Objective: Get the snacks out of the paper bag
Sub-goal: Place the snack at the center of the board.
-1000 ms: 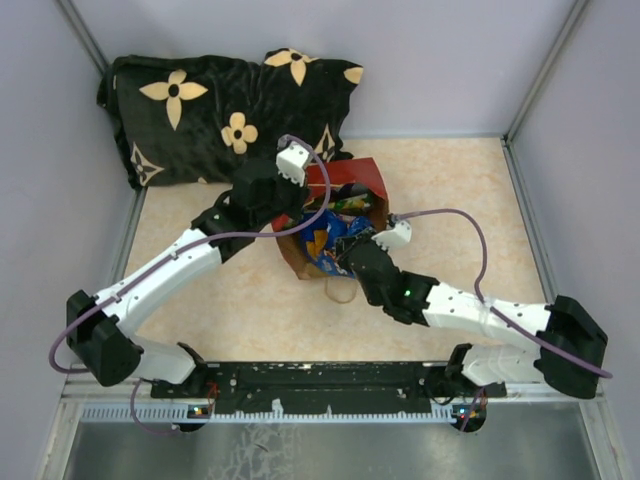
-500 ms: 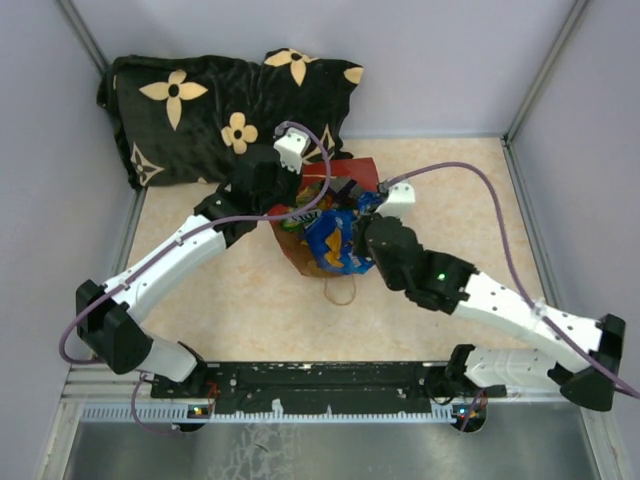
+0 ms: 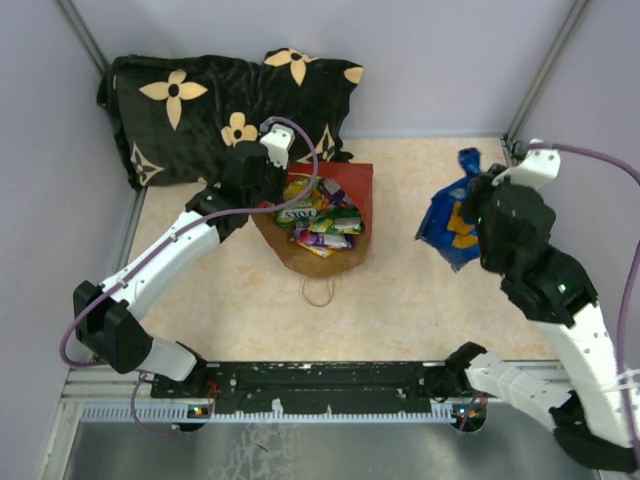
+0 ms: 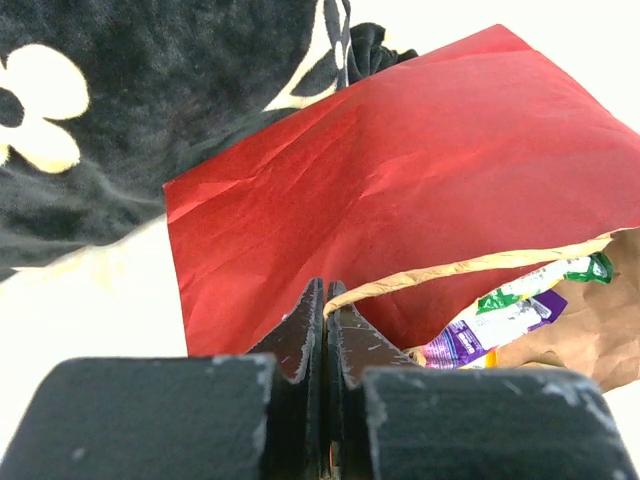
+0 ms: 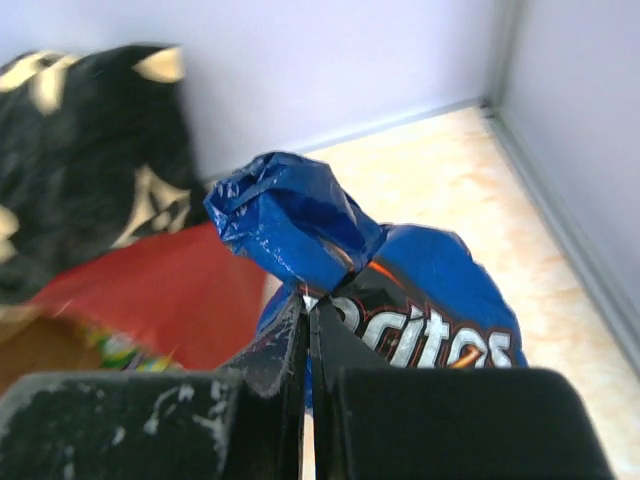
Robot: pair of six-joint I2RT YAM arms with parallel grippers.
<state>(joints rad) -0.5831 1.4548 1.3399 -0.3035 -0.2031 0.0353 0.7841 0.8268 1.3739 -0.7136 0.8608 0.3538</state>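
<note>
The right gripper [image 5: 309,305] is closed on the crumpled top of the blue Doritos bag [image 5: 430,290], well apart from the red paper bag [image 4: 420,170], whose handle the left gripper [image 4: 327,305] pinches

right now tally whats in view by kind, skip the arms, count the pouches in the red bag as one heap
blue glossy Doritos chip bag: 1
red paper shopping bag: 1
black flower-patterned pillow: 1
heap of small glossy candy pouches: 1
total: 4
</note>
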